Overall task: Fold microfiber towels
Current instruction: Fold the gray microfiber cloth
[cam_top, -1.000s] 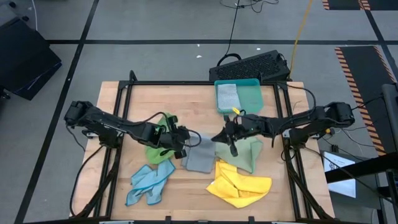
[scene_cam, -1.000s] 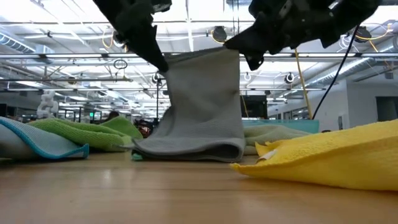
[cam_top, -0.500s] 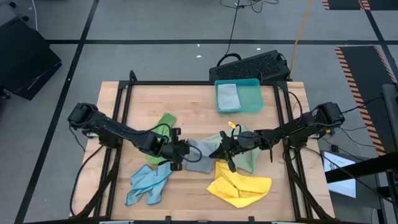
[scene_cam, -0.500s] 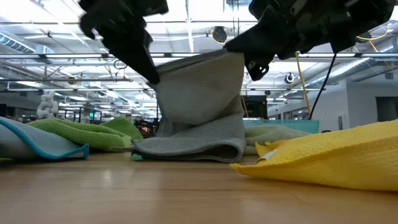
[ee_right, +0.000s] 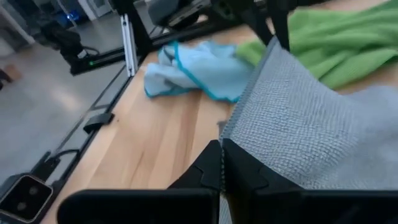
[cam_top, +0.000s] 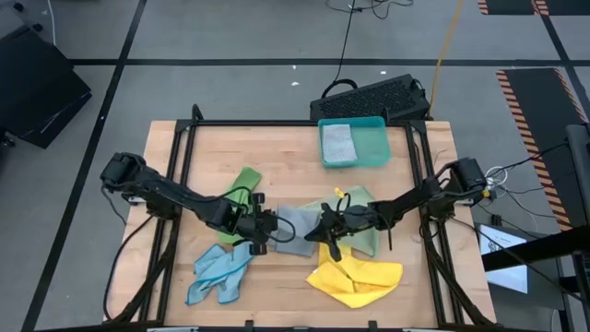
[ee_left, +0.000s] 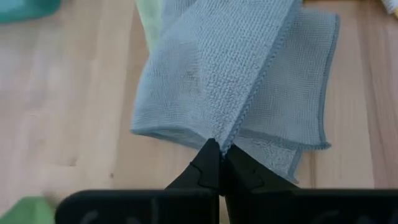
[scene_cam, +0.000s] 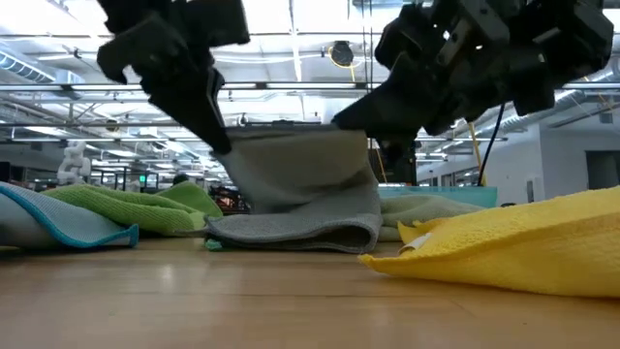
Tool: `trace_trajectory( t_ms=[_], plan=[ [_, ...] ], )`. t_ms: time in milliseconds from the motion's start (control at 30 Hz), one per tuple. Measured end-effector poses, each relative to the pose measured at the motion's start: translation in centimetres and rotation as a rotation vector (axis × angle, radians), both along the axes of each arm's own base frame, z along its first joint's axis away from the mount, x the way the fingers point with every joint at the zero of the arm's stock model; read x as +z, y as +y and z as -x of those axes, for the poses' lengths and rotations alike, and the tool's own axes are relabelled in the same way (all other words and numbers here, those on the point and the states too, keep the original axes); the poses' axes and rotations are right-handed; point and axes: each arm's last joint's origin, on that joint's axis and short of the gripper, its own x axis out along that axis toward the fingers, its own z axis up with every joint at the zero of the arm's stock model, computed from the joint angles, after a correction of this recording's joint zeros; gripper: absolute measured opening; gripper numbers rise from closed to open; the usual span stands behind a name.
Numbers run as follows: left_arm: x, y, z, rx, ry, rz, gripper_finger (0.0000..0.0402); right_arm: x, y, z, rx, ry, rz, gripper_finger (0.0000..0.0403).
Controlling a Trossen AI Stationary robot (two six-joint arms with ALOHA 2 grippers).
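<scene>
I have the grey towel [cam_top: 297,229] slung between my left gripper [cam_top: 265,228] and right gripper [cam_top: 324,231], each pinching a raised corner, its folded bottom on the desk [cam_top: 277,157].

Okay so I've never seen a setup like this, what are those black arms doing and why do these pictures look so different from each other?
It is a robot with two dark arms at a wooden table, folding cloths. One picture looks straight down from above, one looks level across the tabletop, and two come from small cameras on the arms' wrists. Each arm ends in a two-finger end effector. The left end effector and the right end effector are both shut on the grey towel, pinching its edge and holding that part up off the wood while the rest lies flat. Around it lie a bright green towel, a light blue towel, a yellow towel and a pale green towel. At the far edge sits a teal tray with a folded grey cloth inside.
</scene>
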Motion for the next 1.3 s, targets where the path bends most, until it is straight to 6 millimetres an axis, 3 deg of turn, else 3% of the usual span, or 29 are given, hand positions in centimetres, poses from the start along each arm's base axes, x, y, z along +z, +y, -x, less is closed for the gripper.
trace_trajectory(
  t_ms=[367,867,1133,1300],
  plan=[
    [-3.0,0.4,0.9,-0.024,-0.036,0.015,0.0005,-2.2,0.6,-0.4,-0.012,0.008,-0.056,0.0003],
    [-3.1,-0.3,0.9,-0.021,-0.065,0.095,0.0021,-3.0,1.8,0.0,0.046,0.047,-0.063,0.0008],
    [-3.5,-0.4,1.7,0.074,-0.023,0.059,0.0096,-3.0,2.1,0.2,0.127,0.058,-0.066,0.0089],
    [-3.2,-0.4,1.7,0.158,-0.063,0.1,0.0125,-1.8,1.6,0.1,0.098,0.012,-0.04,0.0137]
  ],
)
